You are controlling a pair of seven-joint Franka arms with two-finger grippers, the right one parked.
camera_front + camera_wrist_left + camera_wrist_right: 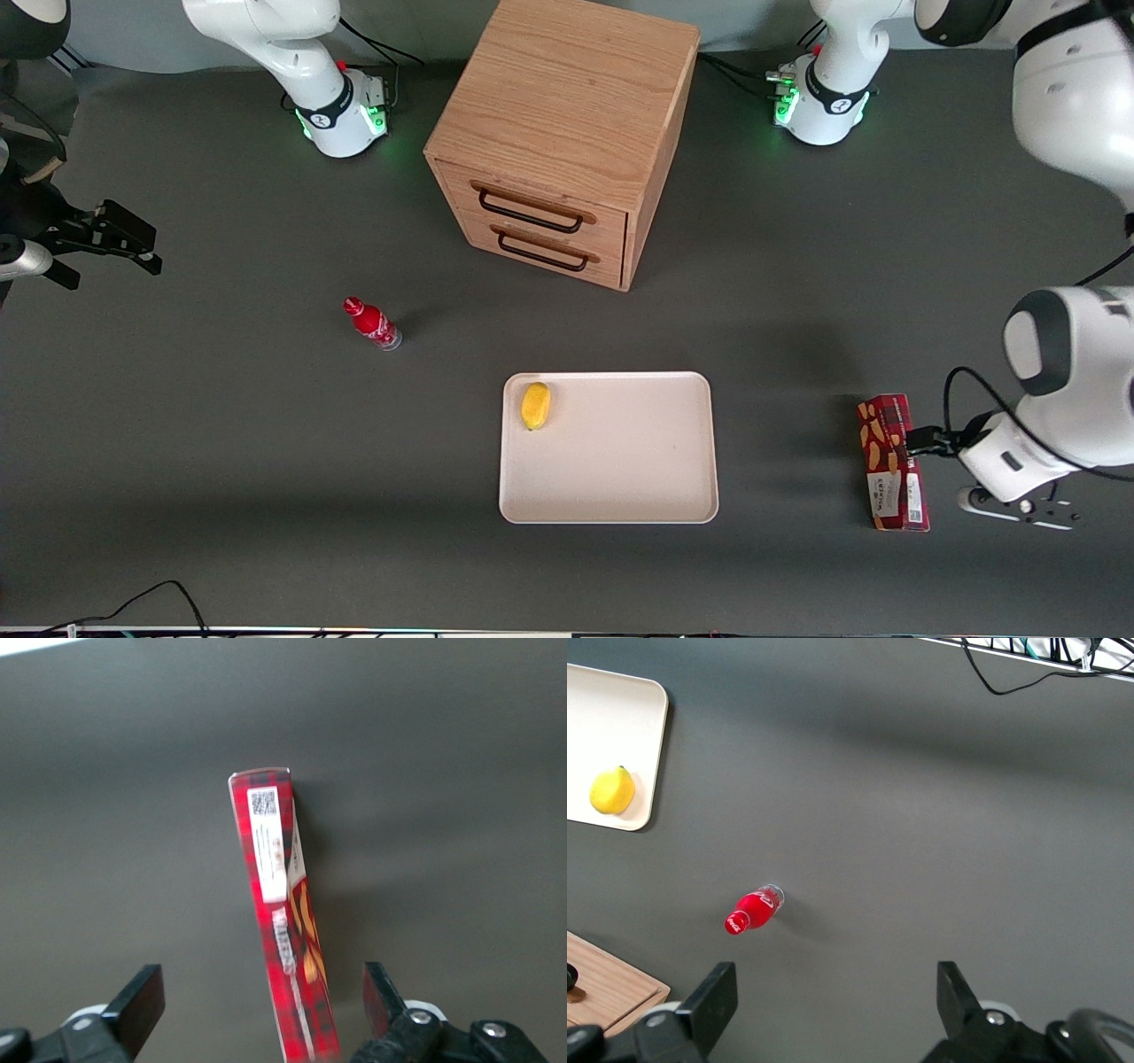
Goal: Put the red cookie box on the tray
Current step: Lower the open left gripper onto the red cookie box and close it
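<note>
**Approaching the cookie box, fingers spread**

Lying on the dark table toward the working arm's end, the red cookie box (892, 462) is sitting well apart from the tray (620, 478), at its 3 o'clock in the front view. The gripper (263, 1010) is approaching well above it, fingers (140, 1003) spread, not touching. A lemon (535, 405) is resting on the tray.

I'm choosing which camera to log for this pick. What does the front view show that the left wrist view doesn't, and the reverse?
Of the two, only the front view shows the tray with a lemon on it, the wooden drawer cabinet, the small red bottle, and that the box lies on the table toward the working arm's end, off the tray. Only the left wrist view shows the gripper with its jaws open, still above the box, not touching it. Both show the red cookie box.
</note>
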